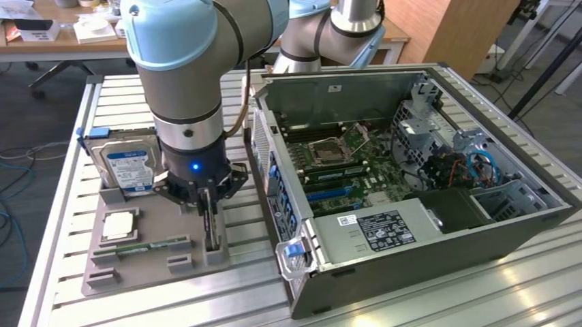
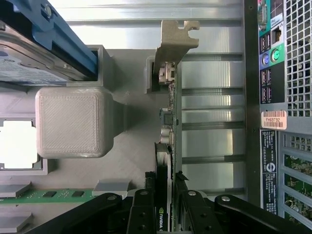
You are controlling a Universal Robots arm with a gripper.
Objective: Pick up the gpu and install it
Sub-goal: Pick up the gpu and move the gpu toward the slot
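The end effector (image 2: pixel 165 197) is partly closed, pinching the gpu (image 2: pixel 167 124) (standing in its gray holder (image 2: pixel 129 156), not lifted yet). Putting it into the computer (image 1: pixel 437 248) is left.

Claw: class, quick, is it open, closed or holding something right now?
Claw: closed on the gpu, which stands on edge in the grey tray.

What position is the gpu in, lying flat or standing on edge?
Standing on edge: the gpu sits upright in slots of the gray holder.
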